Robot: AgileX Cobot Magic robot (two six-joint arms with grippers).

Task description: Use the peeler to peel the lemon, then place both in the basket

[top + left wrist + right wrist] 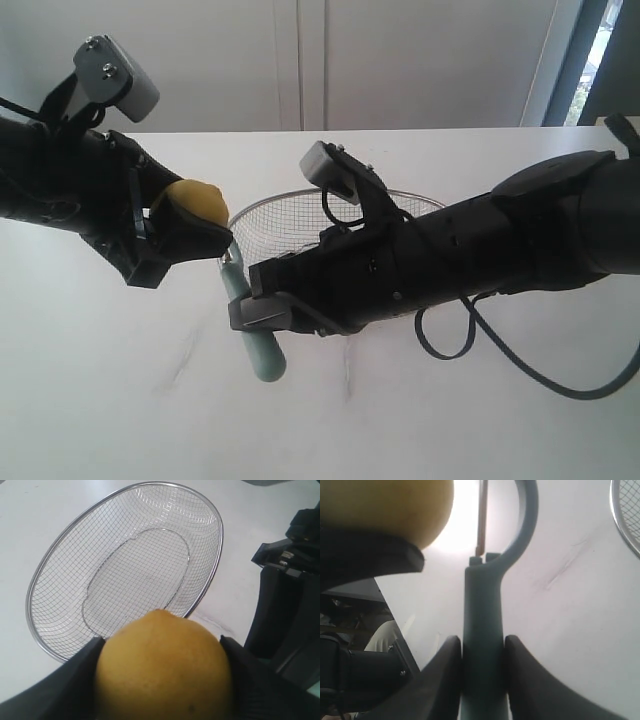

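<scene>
My left gripper (195, 228) is shut on the yellow lemon (194, 202), held above the table left of the basket (290, 215). In the left wrist view the lemon (165, 667) fills the space between both black fingers, with the wire basket (55, 545) beyond it. My right gripper (250, 300) is shut on the pale teal peeler (255, 340), whose head points up toward the lemon. The right wrist view shows the peeler handle (482, 630) clamped between the fingers, its hooked head (522, 525) and blade right beside the lemon (395, 505); contact cannot be told.
The white table (120, 400) spreads all around. The right arm (480, 250) crosses over the basket and hides much of it. A black cable (520, 365) loops below that arm. A white wall stands behind the table.
</scene>
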